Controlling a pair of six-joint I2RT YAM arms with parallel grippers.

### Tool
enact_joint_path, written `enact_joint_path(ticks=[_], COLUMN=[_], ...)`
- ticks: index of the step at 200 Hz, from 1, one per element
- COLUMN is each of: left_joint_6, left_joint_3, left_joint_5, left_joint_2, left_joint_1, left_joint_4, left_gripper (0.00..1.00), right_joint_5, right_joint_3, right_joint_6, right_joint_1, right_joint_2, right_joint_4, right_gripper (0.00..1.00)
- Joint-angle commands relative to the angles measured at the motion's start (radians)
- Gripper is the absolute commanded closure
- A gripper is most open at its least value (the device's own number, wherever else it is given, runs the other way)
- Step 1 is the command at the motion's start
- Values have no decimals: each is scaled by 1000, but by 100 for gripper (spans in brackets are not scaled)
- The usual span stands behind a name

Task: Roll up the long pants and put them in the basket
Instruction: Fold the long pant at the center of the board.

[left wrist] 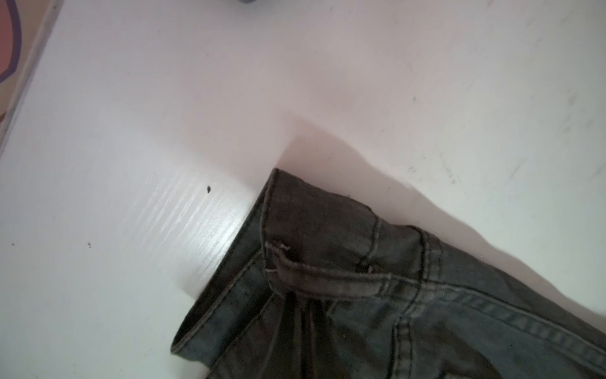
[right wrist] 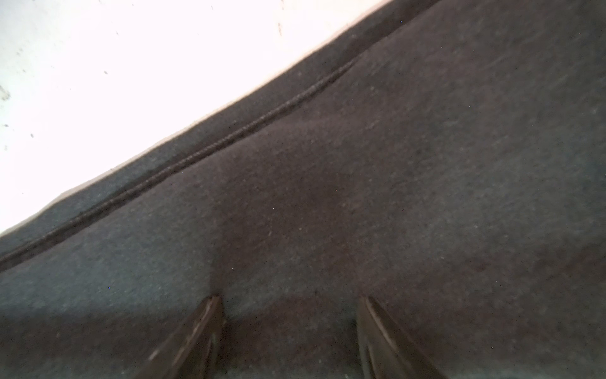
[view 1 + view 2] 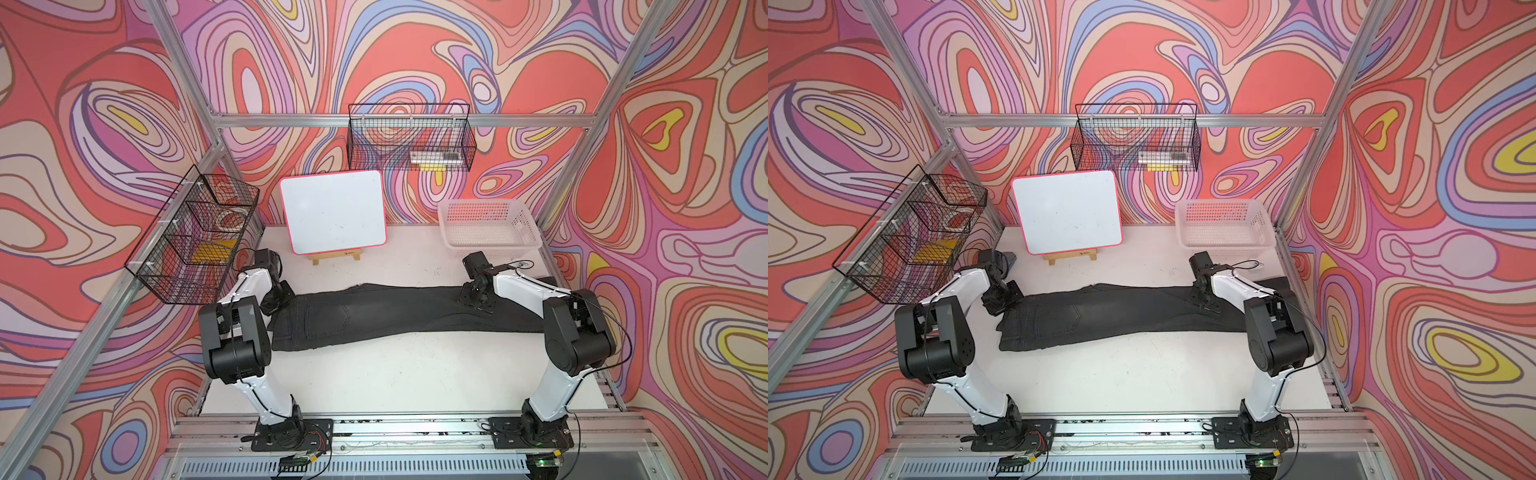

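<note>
Through my right wrist camera I see the long pants (image 2: pixel 393 197) filling most of the frame, charcoal and slightly blurred. A stitched seam (image 2: pixel 229 137) runs just inside the cloth's edge, with bare white tabletop (image 2: pixel 131 65) beyond it. My right gripper (image 2: pixel 290 298) has its two fingers (image 2: pixel 203 328) spread apart, tips down at the fabric.

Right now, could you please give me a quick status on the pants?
Left gripper shut on pants waistband. Right gripper open, tips on a leg. Pants flat, not yet rolled. Whiteboard and basket behind, apart from them.
</note>
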Motion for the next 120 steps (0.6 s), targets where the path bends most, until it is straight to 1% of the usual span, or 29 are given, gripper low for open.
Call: enact_joint_path(ticks=[1,16,41,63,84,96,114,120], left_joint_6=[-27,-34,-46,-80,-120,-137,-142,-131], left_joint_3=[81,122,195,242,265,287,312,323], left_joint_5=[8,4,-4,-43,-78,-95,-118,-132], left_joint_2=[-81,-83,-29,22,59,89,116,116], left_joint_1=[2,2,2,2,2,2,-3,-10], left_joint_4=[-90,-133,-181,-179,-133,-125,-115,-121], left_gripper=[100,100,100,100,100,94,73,69], right_joint_5=[2,-5,-16,-21,-17,0,11,8], right_joint_3=[25,37,53,56,39,16,-39,-59], right_joint_6=[-14,-20,-26,-32,-41,-33,-9,-2], right_joint_1=[5,5,5,5,5,4,-18,-33], right_joint_2=[12,26,45,43,40,29,-8,-23], right_joint_4=[-16,-16,-14,-8,-10,-17,-12,-7], right_gripper=[33,33,34,34,34,34,33,33])
